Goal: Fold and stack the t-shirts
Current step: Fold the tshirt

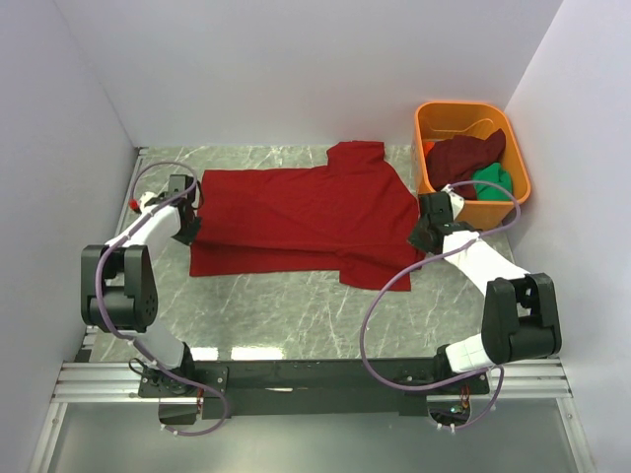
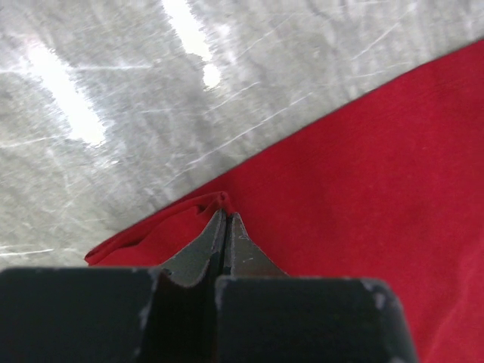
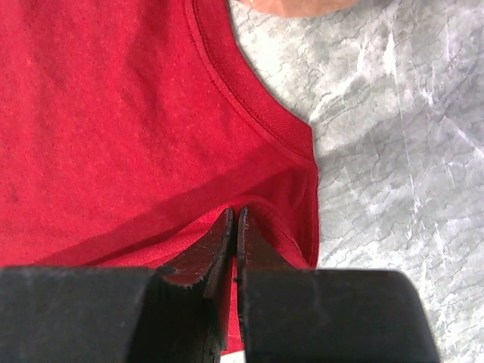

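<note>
Pinching the red t-shirt (image 1: 306, 212) at 9 and 3 o'clock, left hand (image 2: 226, 219) and right hand (image 3: 235, 215) (both clamped on cloth) seem mid-fold; next, both hands must open and let go.

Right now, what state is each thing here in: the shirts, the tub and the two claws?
red t-shirt: laid out flat on the table, pinched at both ends.
maroon t-shirt: crumpled in the tub, unfolded.
green t-shirt: bunched up in the tub, unfolded.
red-orange t-shirt: in the tub, unfolded.
orange tub: upright, holding three shirts.
left claw: shut on the red t-shirt's edge.
right claw: shut on the red t-shirt near its collar.
</note>
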`<action>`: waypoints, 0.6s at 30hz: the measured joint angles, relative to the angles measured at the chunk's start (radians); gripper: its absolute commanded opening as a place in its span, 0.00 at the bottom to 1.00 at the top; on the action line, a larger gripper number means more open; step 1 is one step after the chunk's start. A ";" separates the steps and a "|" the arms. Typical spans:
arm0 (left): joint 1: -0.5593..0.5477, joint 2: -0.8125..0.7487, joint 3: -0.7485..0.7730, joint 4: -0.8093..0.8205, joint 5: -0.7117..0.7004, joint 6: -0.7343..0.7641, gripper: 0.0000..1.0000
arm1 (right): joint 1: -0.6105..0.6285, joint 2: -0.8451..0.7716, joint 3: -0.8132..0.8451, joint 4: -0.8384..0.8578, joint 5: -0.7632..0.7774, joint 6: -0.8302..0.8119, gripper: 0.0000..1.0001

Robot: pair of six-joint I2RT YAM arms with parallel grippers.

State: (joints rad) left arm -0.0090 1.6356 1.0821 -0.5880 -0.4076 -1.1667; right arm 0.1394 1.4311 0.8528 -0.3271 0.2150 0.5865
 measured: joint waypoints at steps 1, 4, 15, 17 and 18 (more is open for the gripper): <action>0.000 0.005 0.009 0.000 0.000 0.000 0.01 | -0.002 0.000 0.000 0.002 0.000 0.000 0.00; -0.002 0.017 0.033 0.000 0.000 0.000 0.01 | -0.008 0.000 0.000 0.006 -0.003 0.000 0.00; -0.008 0.064 0.053 0.000 0.002 0.019 0.60 | -0.027 -0.003 -0.004 0.021 -0.030 0.005 0.67; -0.008 0.053 0.051 0.002 0.000 0.031 0.73 | -0.029 -0.019 -0.004 0.015 -0.034 -0.007 0.71; -0.008 0.041 0.048 0.000 0.002 0.032 0.75 | -0.029 -0.035 -0.004 0.009 -0.034 -0.008 0.71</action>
State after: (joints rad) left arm -0.0166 1.6764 1.1305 -0.5877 -0.4061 -1.1351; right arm 0.1104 1.3960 0.8486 -0.3180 0.1806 0.5789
